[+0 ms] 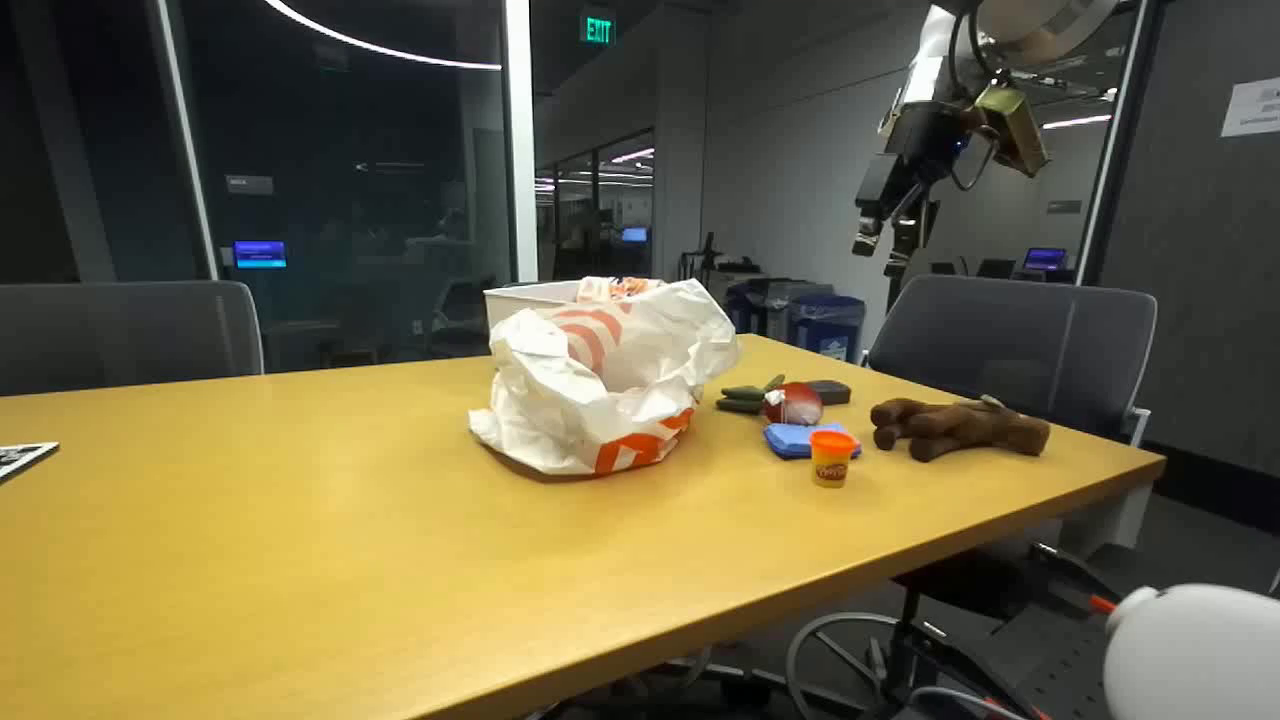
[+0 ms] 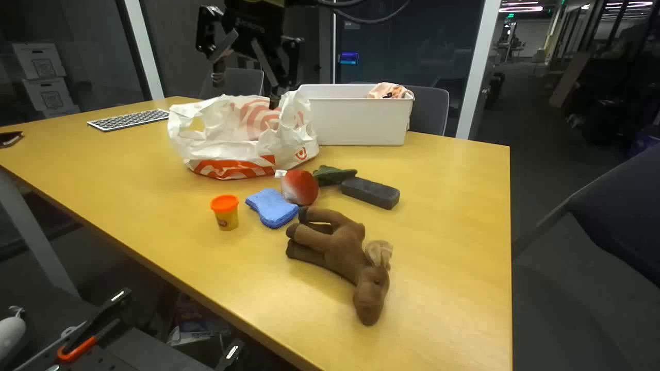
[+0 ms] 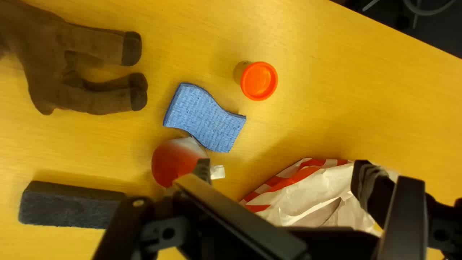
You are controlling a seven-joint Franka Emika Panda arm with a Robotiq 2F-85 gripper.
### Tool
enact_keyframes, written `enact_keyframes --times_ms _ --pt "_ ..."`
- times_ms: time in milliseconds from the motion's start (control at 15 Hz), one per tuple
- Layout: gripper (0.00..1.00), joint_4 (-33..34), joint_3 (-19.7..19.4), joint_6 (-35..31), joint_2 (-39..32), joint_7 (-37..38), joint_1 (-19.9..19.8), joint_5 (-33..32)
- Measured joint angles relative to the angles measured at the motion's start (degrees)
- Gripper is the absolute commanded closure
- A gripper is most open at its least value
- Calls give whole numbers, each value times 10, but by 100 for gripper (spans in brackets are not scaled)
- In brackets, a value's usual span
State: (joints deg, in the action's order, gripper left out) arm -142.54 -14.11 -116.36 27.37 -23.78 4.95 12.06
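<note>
Hovering high above the wooden tabletop (image 2: 448, 299), with the gripper (image 2: 246, 88) spread wide, grasping nothing and touching nothing. Framing a white Target bag (image 2: 237, 149) between the jaws in the wrist view, and partly covering a tagged red-and-white ball (image 2: 300, 187); seemingly closest to these two. In an exterior view, found at centre left with the bag sitting crumpled, just nearer than a white bin (image 2: 358, 122) and to its left. On the near side of both, gathered around the ball: a green item (image 2: 335, 174) too unclear to name, far right; a black eraser (image 2: 370, 192), right; a blue sponge (image 2: 272, 207), near left; an upright Play-Doh tub (image 2: 225, 212), farther left; a brown plush horse (image 2: 337, 247), lying on its side, nearest and right. Judged by the empty jaws, at a free stage, with no grasp made. For contact with any single item, would call for descending, centring over it alone, and avoiding the bag's loose rim.
</note>
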Motion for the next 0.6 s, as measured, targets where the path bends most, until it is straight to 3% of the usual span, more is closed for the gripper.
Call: enact_keyframes --times_ms 267,600 --pt "0 -2 11 -3 -1 0 -8 0" --pt "0 -32 57 -117 -44 38 -10 0"
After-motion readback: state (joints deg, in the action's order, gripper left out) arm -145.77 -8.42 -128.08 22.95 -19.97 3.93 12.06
